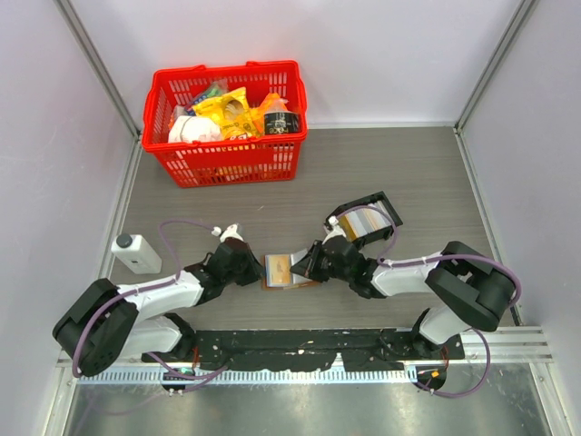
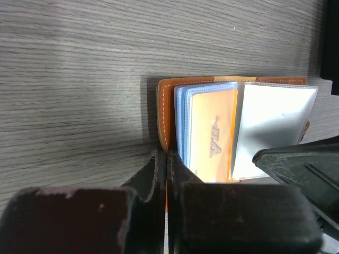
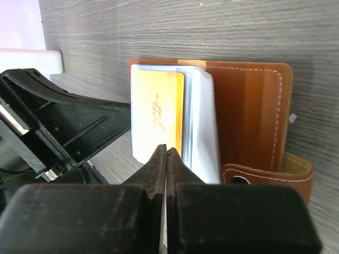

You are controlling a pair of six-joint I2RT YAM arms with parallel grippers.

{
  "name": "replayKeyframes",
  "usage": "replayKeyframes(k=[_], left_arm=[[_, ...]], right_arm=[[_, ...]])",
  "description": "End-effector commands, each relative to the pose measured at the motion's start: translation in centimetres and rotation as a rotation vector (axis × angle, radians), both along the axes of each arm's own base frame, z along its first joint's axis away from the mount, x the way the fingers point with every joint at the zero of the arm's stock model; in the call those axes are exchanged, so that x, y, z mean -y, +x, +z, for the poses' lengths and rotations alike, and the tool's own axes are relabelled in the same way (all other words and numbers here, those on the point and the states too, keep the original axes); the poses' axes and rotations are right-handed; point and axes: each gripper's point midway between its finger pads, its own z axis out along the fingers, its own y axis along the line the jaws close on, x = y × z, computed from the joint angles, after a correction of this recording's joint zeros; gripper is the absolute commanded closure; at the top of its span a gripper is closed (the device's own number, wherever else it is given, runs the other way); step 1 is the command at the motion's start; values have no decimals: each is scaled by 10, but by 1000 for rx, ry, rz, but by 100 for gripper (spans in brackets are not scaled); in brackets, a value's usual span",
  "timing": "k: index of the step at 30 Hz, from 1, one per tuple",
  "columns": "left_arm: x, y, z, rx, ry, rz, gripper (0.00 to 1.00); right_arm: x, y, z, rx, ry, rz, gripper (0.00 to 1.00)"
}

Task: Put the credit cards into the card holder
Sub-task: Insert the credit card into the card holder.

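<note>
- Looking down from the top external camera, the card holder [image 1: 289, 271] lies open on the grey wood-grain desk [image 1: 408, 173], between the two arms. The left pincer [image 1: 260, 270] meets it from the left and the right pincer [image 1: 300, 266] from the right. A red plastic lattice basket [image 1: 227, 156] of packets stands at the far side, a small black open tray [image 1: 368, 218] holding flat cards [image 1: 361, 221] sits behind the right arm, and a white boxy object [image 1: 136, 253] lies at the left.
- From the left wrist, the pincer's black fingers [image 2: 159, 174] are pressed together at the edge of the stitched orange-brown leather cover. A glossy yellow-orange card [image 2: 212, 135] sits inside clear plastic sleeves.
- From the right wrist, the fingers [image 3: 159, 164] are shut tight at the sleeves' near edge; whether they pinch a sleeve I cannot tell. A rounded snap tab [image 3: 270, 172] sticks out at the right.
</note>
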Motion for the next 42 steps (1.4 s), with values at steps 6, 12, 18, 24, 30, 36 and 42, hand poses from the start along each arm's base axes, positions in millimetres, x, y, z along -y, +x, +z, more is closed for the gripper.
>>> replayKeyframes(k=[6,12,18,24,30,36,42], left_arm=[[-28,-37,-42,-151,137,-28,100],[-26,-38,-44,-160,133,-35,100],[-26,-38,-45,-164,133,-37,100],[-21,-37,-46,-165,122,-48,100],[-23,-38,-47,-166,124,-43,100],[-21,-37,-46,-166,121,-46,100],[-20,-37,-46,-168,119,-48,100]], right_arm=[[-16,-2,-7,-37,30,39,72],[-15,2,-24,-78,-31,18,58],[-29,-5,-20,-105,85,48,58],[-43,-5,-4,-83,199,83,62],[-43,2,6,-22,156,86,69],[-44,2,13,6,167,97,82],[-48,4,14,-6,196,86,73]])
